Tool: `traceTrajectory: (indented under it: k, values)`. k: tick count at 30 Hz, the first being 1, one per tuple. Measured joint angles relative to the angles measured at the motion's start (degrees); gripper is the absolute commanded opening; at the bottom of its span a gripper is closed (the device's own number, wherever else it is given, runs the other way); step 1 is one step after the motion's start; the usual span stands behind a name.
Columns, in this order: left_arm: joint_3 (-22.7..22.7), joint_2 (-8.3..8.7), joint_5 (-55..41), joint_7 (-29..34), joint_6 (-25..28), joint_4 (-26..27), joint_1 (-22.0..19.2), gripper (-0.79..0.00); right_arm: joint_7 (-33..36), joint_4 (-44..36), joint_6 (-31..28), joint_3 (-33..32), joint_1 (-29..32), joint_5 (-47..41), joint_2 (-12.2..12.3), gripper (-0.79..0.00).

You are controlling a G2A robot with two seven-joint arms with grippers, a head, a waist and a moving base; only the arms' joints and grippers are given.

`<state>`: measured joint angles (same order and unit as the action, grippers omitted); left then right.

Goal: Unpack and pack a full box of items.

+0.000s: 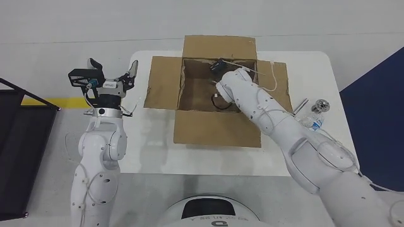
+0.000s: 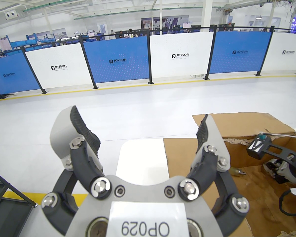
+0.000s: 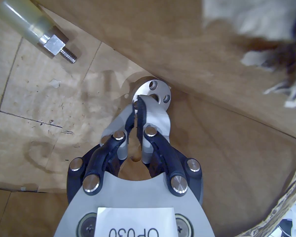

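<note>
The cardboard box [image 1: 218, 132] stands open in the middle of the white table [image 1: 158, 145], with all four flaps folded outward and flat. The right arm goes from the robot's right side down into the box. In its wrist view the right gripper [image 3: 137, 101] is at the box floor, and its two fingers are pressed almost together on the rim of a round metal flange [image 3: 157, 89] with small holes in it. The flange lies flat on the cardboard floor, just at the foot of one inner wall. On the same floor, well apart from the flange, lies a pale greenish cylinder [image 3: 34, 29] with a metal hex end and a short threaded stud. A white and black thing [image 3: 249, 13] is also near that wall (it is too blurred to name). From above, a black cable [image 1: 221, 106] shows inside the box beside the right arm. The left gripper [image 1: 113, 68] hangs at the left edge of the table, beside the left flap and outside the box; its fingers [image 2: 86, 134] are spread wide and hold nothing. On the table to the right of the box lie a short metal rod [image 1: 301, 106], a round metal part [image 1: 322, 106] and a clear bottle [image 1: 314, 123], all near each other.
</note>
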<state>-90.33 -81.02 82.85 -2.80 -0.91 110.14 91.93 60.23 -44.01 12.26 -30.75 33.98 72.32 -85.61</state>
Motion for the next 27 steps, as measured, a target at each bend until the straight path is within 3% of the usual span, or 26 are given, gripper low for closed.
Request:
traceTrajectory:
  k: [8,10,12,16,27]
  values:
    - [0.0,0.00,0.0,0.0,0.0,0.0,0.0,0.000,1.8,-6.6,2.2,-1.5,1.9,3.9,0.3,-0.785]
    - [0.0,0.00,0.0,0.0,0.0,0.0,0.0,0.000,2.3,-9.3,1.5,-2.8,2.8,4.0,0.9,-0.499]
    - [0.0,0.00,0.0,0.0,0.0,0.0,0.0,0.000,3.5,-12.6,0.6,-4.5,3.9,4.2,1.7,0.000]
    - [0.0,0.00,0.0,0.0,0.0,0.0,0.0,0.000,6.4,-18.3,-0.7,-7.4,5.7,4.1,2.8,0.000]
    - [0.0,0.00,0.0,0.0,0.0,0.0,0.0,0.000,5.2,-17.4,-0.7,-8.0,6.1,3.6,2.9,0.000]
